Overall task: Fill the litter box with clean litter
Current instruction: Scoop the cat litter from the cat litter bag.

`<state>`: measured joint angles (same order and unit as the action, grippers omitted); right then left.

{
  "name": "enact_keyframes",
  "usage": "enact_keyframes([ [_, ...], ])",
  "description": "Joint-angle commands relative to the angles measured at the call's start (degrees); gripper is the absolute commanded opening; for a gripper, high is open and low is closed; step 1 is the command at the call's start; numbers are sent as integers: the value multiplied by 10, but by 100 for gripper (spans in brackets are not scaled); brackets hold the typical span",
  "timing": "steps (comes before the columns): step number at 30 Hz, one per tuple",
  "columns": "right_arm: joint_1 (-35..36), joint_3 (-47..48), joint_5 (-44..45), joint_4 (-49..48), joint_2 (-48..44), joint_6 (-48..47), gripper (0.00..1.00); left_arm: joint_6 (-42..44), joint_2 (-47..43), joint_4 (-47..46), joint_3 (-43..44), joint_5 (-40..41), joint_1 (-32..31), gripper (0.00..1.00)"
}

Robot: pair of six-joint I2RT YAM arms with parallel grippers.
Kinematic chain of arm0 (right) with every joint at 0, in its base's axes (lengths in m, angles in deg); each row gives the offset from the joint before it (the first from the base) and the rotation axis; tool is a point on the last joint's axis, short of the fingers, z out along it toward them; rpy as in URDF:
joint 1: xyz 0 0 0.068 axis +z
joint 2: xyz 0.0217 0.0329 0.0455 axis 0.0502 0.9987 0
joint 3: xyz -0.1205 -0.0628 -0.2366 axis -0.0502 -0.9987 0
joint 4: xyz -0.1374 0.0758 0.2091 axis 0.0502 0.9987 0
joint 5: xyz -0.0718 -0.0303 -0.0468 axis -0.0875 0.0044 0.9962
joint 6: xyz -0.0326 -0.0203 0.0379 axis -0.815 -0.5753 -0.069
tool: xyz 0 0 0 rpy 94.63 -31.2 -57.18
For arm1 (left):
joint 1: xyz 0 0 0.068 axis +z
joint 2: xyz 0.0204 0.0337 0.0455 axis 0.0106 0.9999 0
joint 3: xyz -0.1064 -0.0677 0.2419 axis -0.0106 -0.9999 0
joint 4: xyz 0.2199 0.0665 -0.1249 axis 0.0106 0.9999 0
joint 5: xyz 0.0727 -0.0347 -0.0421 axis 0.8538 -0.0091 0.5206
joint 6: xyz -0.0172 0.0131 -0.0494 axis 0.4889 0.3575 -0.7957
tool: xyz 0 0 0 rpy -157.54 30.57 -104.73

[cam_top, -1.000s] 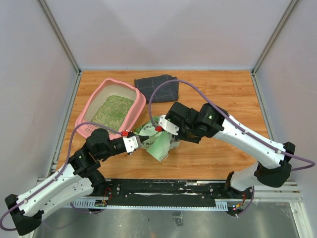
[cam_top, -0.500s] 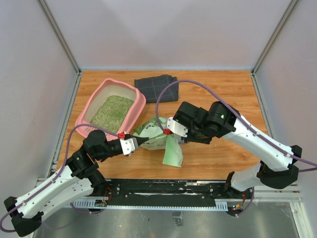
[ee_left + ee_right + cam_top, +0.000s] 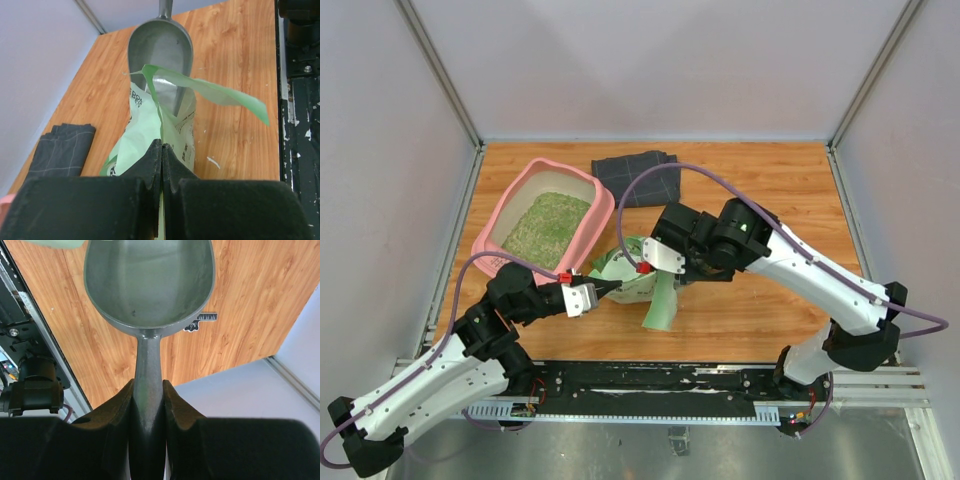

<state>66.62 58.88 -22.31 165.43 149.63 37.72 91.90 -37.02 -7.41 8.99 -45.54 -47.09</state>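
The pink litter box (image 3: 500, 238) stands at the back left, and clean litter (image 3: 548, 224) covers its floor. In front of it lies a green-and-white bag (image 3: 632, 281). My left gripper (image 3: 607, 289) is shut on the bag's near edge (image 3: 150, 131), fingertips (image 3: 156, 150) pressed together on the film. My right gripper (image 3: 149, 386) is shut on the handle of a grey metal scoop (image 3: 150, 280). The scoop's bowl (image 3: 161, 50) is empty and sits at the bag's mouth, behind a loose green flap (image 3: 225, 96).
A dark grey folded cloth (image 3: 636, 178) lies at the back, right of the box, and shows in the left wrist view (image 3: 62, 147) too. Grey walls enclose the wooden table (image 3: 770, 200). A black rail (image 3: 650, 380) runs along the near edge.
My right arm swung right with the scoop, then came back left toward the bag. The bag's flap shifted with it. My left gripper dropped slightly nearer, still pinching the bag.
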Motion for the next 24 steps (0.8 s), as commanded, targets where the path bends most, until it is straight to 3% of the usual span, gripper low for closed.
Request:
enact_keyframes([
  [1, 30, -21, 6, -35, 6, -25, 1, 14, -19, -71, 14, -37, -2, 0],
  [11, 52, -33, 126, 2, 28, -8, 1, 20, -22, -73, 8, -32, -2, 0],
  [18, 40, -33, 72, -110, 56, -27, 1, 17, -17, -76, -2, -37, -2, 0],
  [24, -4, -51, 8, -165, 87, -27, 1, 24, -10, -60, -29, 14, -2, 0],
])
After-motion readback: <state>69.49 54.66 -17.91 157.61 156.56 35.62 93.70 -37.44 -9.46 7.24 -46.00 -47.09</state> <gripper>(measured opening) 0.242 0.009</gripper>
